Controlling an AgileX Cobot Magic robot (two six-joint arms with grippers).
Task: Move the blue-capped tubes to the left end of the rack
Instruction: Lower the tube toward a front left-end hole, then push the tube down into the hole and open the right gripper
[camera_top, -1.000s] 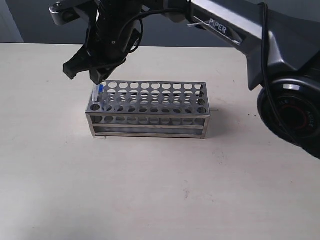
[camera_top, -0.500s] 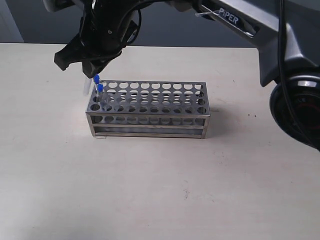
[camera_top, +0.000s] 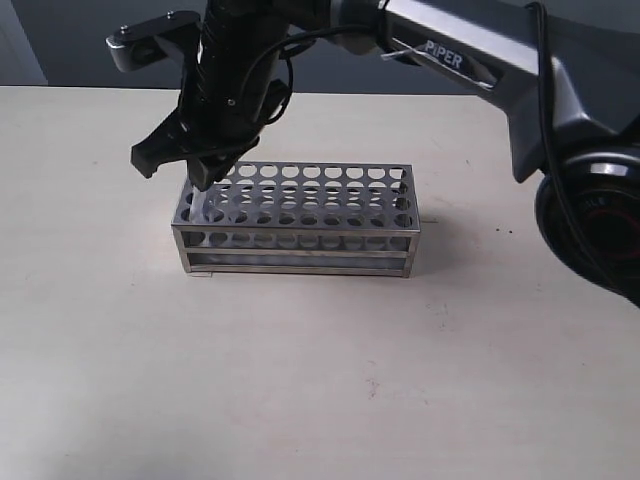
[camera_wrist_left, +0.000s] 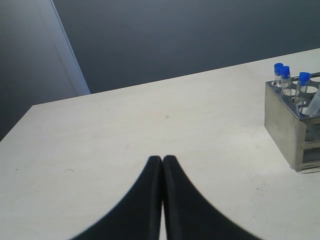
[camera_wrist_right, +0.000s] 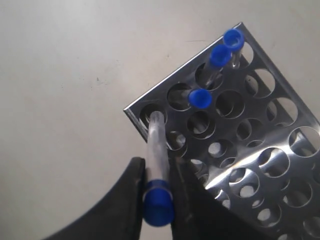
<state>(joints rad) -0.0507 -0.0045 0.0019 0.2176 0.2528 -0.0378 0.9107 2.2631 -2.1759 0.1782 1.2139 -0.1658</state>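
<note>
Pale worktop (camera_top: 320, 400) carried everything: the right jaws were clenched on one tilted blue-capped tube (camera_wrist_right: 156, 165), gripping it near its cap (camera_wrist_right: 158, 206), with the tube's lower end at the corner hole (camera_wrist_right: 146, 111) at the 9 o'clock end of the rack (camera_top: 300, 215). Three more blue-capped tubes (camera_wrist_right: 220, 54) stood in the other holes of that same end column, just beside the held one, and the rack itself sat near the worktop's middle, a little toward 12 o'clock in the exterior view. Left jaws were pressed tightly together above the worktop, well apart from the rack's end.
</note>
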